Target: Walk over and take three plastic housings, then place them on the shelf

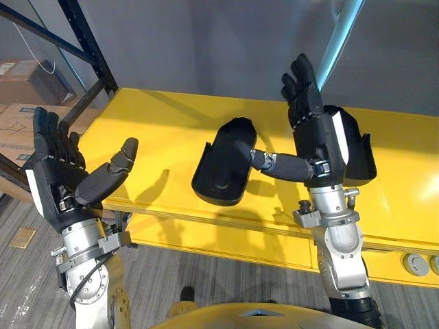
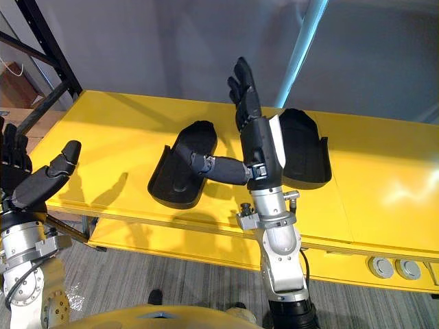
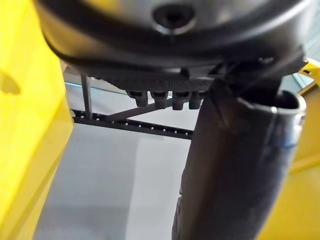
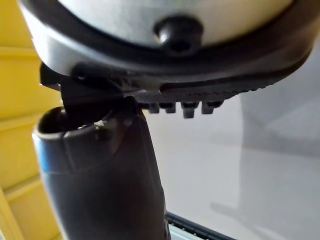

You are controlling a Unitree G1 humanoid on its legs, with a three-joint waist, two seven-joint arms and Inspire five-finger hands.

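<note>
Two robot hands are hovering open over a yellow shelf [image 1: 158,123], neither holding anything. The left robot hand [image 1: 55,181] is hanging off the shelf's front left corner, fingers straight and thumb spread. The right robot hand [image 2: 260,147] is standing upright above the shelf's middle, fingers straight, its thumb stretching over a black plastic housing [image 1: 219,164]; whether they are touching cannot be told. That housing, a smooth, matt, oblong shell with a raised rim and rounded ends, is lying hollow side up near the shelf's front edge. The right eye view is showing a second housing [image 2: 309,147] of the same shape lying on the shelf just behind the right robot hand, while the left eye view is hiding part of it. The left eye view is taking in cardboard boxes [image 1: 20,79] beyond the shelf's left end. The left wrist view is catching a dark perforated beam [image 3: 130,125] past straight fingertips.
</note>
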